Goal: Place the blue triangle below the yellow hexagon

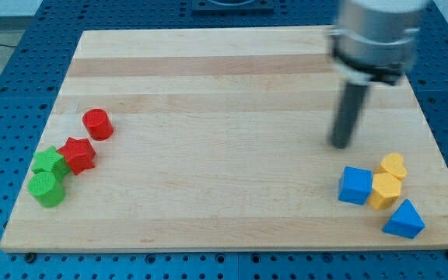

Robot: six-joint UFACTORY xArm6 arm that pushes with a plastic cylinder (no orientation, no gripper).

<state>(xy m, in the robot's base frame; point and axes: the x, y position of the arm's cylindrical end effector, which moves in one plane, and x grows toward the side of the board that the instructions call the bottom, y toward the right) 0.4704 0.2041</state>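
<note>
The blue triangle lies near the board's bottom right corner. The yellow hexagon sits just up and to the left of it, touching or nearly touching it. My tip is down on the board, up and to the left of this cluster, apart from all blocks. A blue cube sits against the hexagon's left side, below and a little right of my tip. A yellow heart-like block sits just above the hexagon.
At the view's left are a red cylinder, a red star, a green block and a green cylinder. The wooden board rests on a blue pegboard table.
</note>
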